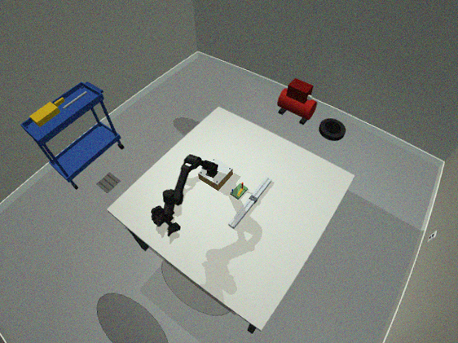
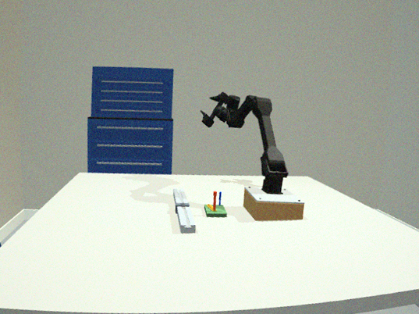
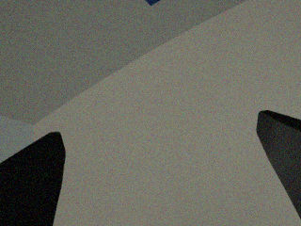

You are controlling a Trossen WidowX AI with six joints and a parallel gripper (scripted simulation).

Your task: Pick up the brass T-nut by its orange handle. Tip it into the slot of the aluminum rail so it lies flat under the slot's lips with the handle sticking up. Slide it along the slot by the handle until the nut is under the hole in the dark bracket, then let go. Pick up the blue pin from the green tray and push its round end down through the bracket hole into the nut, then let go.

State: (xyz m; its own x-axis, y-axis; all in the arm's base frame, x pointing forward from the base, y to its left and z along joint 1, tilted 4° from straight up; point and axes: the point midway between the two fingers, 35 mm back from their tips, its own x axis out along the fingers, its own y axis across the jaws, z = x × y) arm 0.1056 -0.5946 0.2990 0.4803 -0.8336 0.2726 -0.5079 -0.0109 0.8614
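Claw spread wide with nothing between the fingers, high over the white table and well apart from the parts, pointed off beyond them rather than down. In the exterior view, brown block under the arm at the right, probably for extra height; green tray near the middle; aluminum rail to the left, running from near to far. Brass T-nut apparently on the tray, too small to read its exact pose; orange handle upright there, likely so as to offer an easy grasp from above. Blue pin also upright at the tray, beyond the handle, presumably ready for a later pick; round end not distinguishable. Dark bracket across the rail partway along, leaving slot on both sides, apparently for entry away from the hole and then a slide beneath. No insertion done yet; next, likely a turn downward and a careful approach to the handle, with some risk of knocking the pin.
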